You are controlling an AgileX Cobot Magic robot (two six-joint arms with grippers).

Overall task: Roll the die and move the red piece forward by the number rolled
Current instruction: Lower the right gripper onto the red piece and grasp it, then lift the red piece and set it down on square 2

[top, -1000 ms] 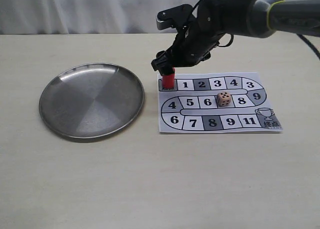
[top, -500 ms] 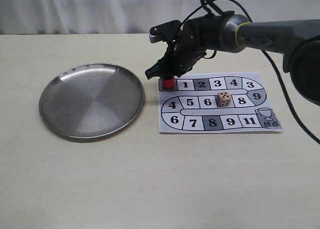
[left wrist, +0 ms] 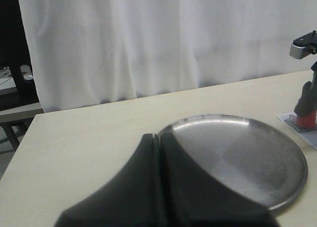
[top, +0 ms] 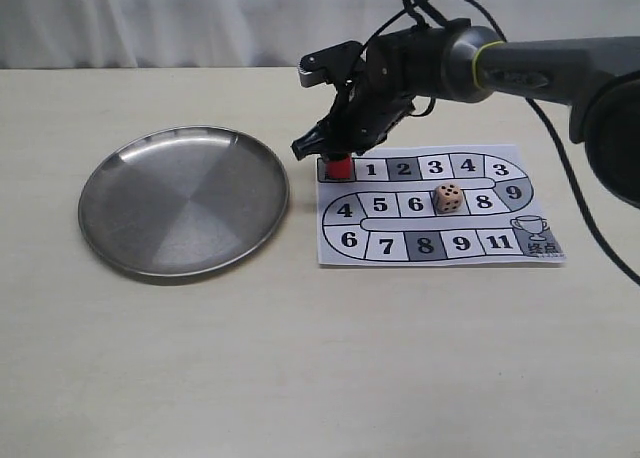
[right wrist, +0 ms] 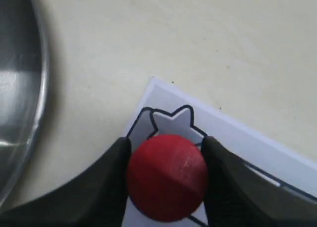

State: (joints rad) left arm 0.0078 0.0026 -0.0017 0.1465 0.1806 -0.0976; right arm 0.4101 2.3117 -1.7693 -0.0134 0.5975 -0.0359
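The red piece stands on the star start square at the board's left end. My right gripper is down over it. In the right wrist view both fingers press the sides of the red piece, so this gripper is shut on it. The beige die rests on the board's middle row between squares 6 and 8, apart from the arm. My left gripper is shut and empty, held up away from the plate, and does not show in the exterior view.
A round steel plate lies left of the board, close to its left edge, and also shows under the left wrist camera as the plate. The right arm reaches in from the upper right. A white curtain hangs behind the table.
The right gripper has come down over the red piece, so less of the piece shows now than a second ago. The die and plate have not moved.
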